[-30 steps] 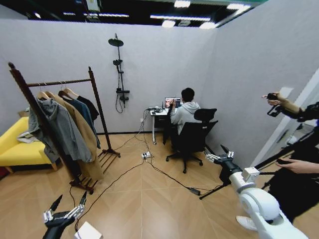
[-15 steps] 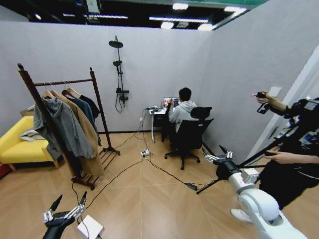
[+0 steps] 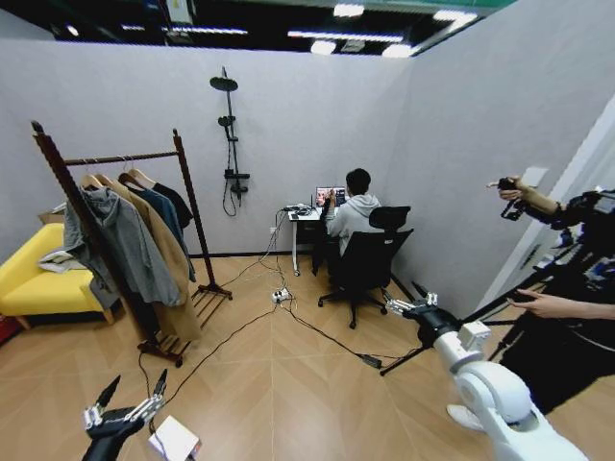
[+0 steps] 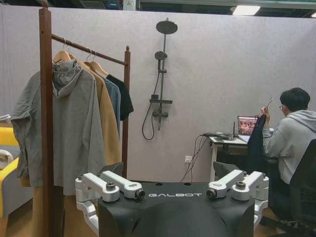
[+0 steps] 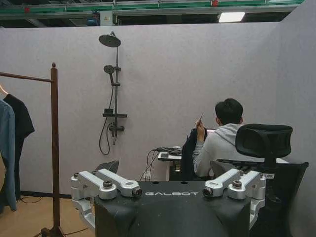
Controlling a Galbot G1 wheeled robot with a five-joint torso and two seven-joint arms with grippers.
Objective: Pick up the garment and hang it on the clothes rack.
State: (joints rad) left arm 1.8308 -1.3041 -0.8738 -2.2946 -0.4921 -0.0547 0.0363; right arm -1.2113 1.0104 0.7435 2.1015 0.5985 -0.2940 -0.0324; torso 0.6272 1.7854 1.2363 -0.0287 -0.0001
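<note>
The clothes rack (image 3: 188, 206) stands at the left of the room, dark red-brown, with a thin rail between two posts. The garment (image 3: 177, 203), black on a wooden hanger, hangs at the rail's far end behind a dark blue jacket, a tan coat and a grey hooded top. It also hangs by the far post in the left wrist view (image 4: 124, 96) and at the picture's edge in the right wrist view (image 5: 21, 123). My left gripper (image 3: 129, 400) is low and open, empty, well short of the rack. My right gripper (image 3: 407, 300) is open and empty, held out toward the office chair.
A yellow sofa (image 3: 29, 283) sits behind the rack. Cables and a power strip (image 3: 282, 298) cross the wooden floor. A seated person on an office chair (image 3: 365, 266) works at a small desk. A tripod leg (image 3: 404, 360) and a standing person are at the right. A white box (image 3: 175, 439) lies by my left gripper.
The whole head view has shifted, so the rack sits a little further right and the white box shows more. My right gripper has moved slightly left. The left one is unmoved.
</note>
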